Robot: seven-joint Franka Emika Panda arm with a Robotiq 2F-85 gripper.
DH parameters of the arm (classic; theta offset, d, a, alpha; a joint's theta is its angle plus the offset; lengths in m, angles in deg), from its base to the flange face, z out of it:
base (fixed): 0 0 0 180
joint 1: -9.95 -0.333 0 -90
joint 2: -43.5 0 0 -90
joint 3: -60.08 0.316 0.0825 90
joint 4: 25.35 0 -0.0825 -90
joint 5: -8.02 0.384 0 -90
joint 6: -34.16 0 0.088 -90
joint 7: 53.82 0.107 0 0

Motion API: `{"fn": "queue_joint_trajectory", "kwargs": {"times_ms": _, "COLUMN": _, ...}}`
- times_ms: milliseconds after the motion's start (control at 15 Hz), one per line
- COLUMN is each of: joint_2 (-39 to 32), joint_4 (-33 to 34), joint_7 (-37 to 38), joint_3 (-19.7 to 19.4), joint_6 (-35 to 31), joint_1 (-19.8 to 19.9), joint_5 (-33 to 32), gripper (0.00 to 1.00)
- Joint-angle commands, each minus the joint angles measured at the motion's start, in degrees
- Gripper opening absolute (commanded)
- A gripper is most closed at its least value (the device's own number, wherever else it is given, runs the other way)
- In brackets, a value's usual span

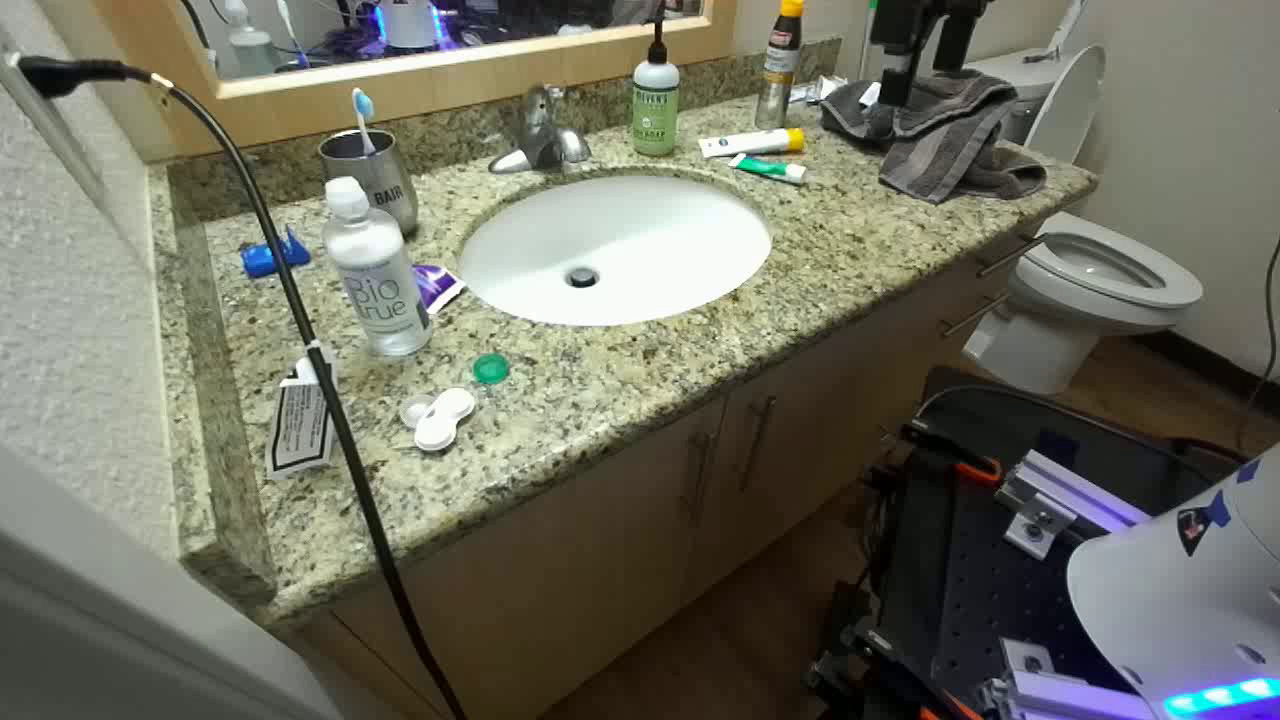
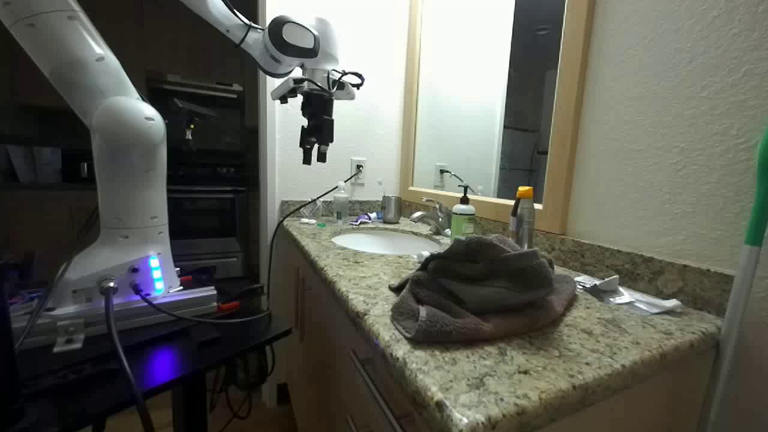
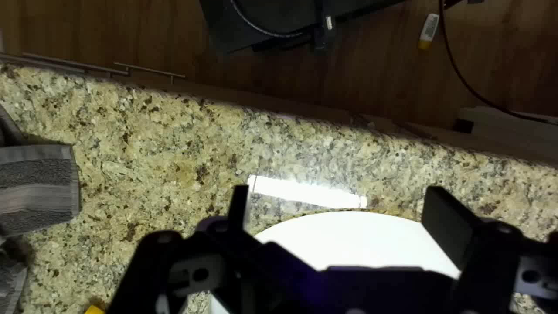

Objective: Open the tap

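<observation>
The tap (image 1: 543, 138) is a small silvery-grey faucet behind the oval white basin (image 1: 690, 235), below the mirror. In an exterior view the tap (image 2: 436, 217) shows its curved spout over the basin (image 2: 384, 242) and its lever on top. In the wrist view the basin (image 3: 362, 240) is partly covered by the gripper, and the tap is not visible. My gripper (image 3: 338, 192) is open with nothing between its fingers. In both exterior views the gripper (image 1: 925, 75) hangs high above the counter, pointing down, well apart from the tap; it also shows here (image 2: 315, 157).
A green soap bottle (image 1: 656, 110) stands right beside the tap. Two tubes (image 1: 750, 142), a spray can (image 1: 778, 70) and a grey towel (image 1: 940, 130) are further along. A metal cup (image 1: 395, 185), a clear bottle (image 1: 378, 275) and a black cable (image 1: 345, 440) are on the opposite side.
</observation>
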Motion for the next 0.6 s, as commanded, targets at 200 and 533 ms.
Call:
{"fn": "queue_joint_trajectory", "kwargs": {"times_ms": 200, "joint_2": -0.02, "joint_4": 0.08, "joint_7": -0.01, "joint_3": 0.0, "joint_6": 0.09, "joint_1": 0.0, "joint_5": 0.01, "gripper": 1.0}}
{"fn": "queue_joint_trajectory", "kwargs": {"times_ms": 533, "joint_2": 0.0, "joint_4": 0.53, "joint_7": -0.09, "joint_3": -0.15, "joint_6": 0.38, "joint_1": 0.0, "joint_5": 0.57, "gripper": 1.0}}
